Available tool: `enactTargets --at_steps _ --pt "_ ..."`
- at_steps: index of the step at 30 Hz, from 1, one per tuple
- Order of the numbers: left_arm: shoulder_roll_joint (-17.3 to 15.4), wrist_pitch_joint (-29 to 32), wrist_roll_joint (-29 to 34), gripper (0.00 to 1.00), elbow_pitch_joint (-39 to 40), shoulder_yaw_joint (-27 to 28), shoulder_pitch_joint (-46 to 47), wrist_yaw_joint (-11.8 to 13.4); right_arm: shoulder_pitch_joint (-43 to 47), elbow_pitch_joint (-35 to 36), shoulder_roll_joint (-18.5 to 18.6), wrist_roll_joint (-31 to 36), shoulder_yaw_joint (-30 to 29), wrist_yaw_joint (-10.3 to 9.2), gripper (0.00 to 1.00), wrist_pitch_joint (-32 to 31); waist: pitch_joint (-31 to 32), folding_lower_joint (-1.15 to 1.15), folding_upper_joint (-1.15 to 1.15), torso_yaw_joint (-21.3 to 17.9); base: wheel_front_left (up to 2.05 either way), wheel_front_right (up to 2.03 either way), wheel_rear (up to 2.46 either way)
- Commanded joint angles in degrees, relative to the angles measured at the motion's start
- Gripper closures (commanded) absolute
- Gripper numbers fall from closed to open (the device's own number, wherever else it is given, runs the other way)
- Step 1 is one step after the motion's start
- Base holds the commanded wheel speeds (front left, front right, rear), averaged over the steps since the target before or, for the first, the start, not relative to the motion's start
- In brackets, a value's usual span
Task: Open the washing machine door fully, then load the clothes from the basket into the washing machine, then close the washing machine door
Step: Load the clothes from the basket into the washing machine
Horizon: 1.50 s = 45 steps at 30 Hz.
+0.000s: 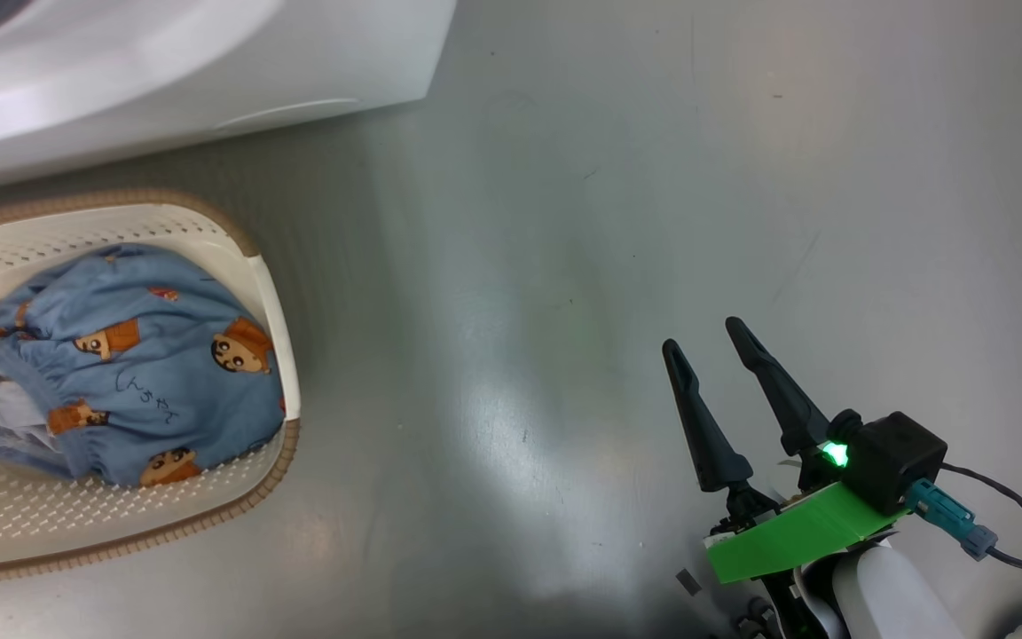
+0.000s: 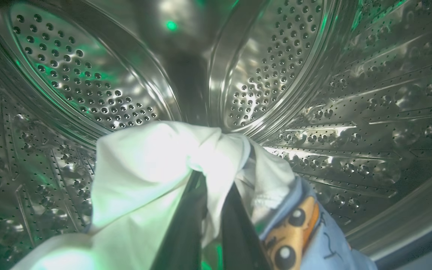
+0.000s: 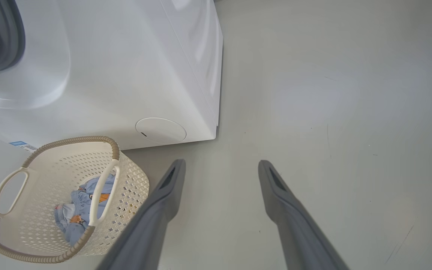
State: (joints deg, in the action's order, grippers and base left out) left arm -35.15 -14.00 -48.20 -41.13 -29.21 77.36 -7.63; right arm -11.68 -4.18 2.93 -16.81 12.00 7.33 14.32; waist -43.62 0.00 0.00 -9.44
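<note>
- Clothes (image 2: 141,176) are bunched inside the washing machine (image 3: 126,75), in front of its perforated drum (image 2: 351,112). They are a white cloth (image 2: 126,217) with a blue bear-print piece (image 2: 306,232) at its right side.
- That bundle's long axis runs across the fingers of the left gripper (image 2: 216,183), which point at the drum's back wall.
- Left gripper jaws are pressed together on the white cloth, which folds over both tips.
- A blue bear-print heap (image 1: 121,364) lies in the basket (image 1: 276,302), against its right end wall, with its long axis along the basket.
- Basket stands on the floor (image 1: 564,222), just beside the machine's front bottom edge.
- Right gripper (image 1: 702,335) hangs over the floor, well apart from the basket. Its jaws are spread wide and hold nothing, and its fingers point up the head view, leaning slightly left.
</note>
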Motion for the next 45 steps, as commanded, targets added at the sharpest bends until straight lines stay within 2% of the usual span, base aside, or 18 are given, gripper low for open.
enactTargets --at_steps 1,6,7,8,29,37,45 --pt "-3.54 -0.61 0.54 1.00 0.73 1.29 1.16 0.14 1.32 1.40 -0.05 -0.47 1.29 0.16 0.00 0.68 -0.39 0.00 0.00 -0.24 0.00 0.00 0.00" --pt "-3.45 -0.96 2.34 1.00 1.35 2.75 0.71 0.14 1.18 1.56 -0.05 -0.49 1.19 0.16 0.00 0.68 -0.99 0.00 0.00 -0.27 0.00 0.00 0.00" --pt "-3.28 -0.97 2.50 0.60 1.51 2.98 0.49 0.14 1.06 1.54 -0.05 -0.50 1.12 0.16 0.00 0.68 -1.07 0.00 0.00 -0.18 0.00 0.00 0.00" --pt "-3.11 -0.97 2.62 0.00 1.59 3.13 0.24 0.14 0.88 1.48 -0.05 -0.52 1.08 0.16 0.00 0.68 -1.09 0.00 0.00 -0.09 0.00 0.00 0.00" --pt "1.70 -0.99 3.69 0.00 6.33 6.58 -7.48 0.14 -1.45 -1.21 -0.05 0.49 -0.58 0.16 0.00 0.68 3.92 0.00 0.00 4.41 0.00 0.00 0.00" --pt "3.73 -0.99 4.26 0.00 8.88 7.71 -13.09 0.14 -1.76 -2.21 -0.05 0.64 -1.46 0.16 0.00 0.68 6.70 0.00 0.00 5.51 0.00 0.00 0.00" --pt "6.04 -0.99 6.18 0.00 13.35 11.21 -20.85 0.14 -1.57 -3.75 -0.05 0.81 -2.40 0.16 0.00 0.68 10.74 0.00 0.00 6.84 0.00 0.00 0.00"
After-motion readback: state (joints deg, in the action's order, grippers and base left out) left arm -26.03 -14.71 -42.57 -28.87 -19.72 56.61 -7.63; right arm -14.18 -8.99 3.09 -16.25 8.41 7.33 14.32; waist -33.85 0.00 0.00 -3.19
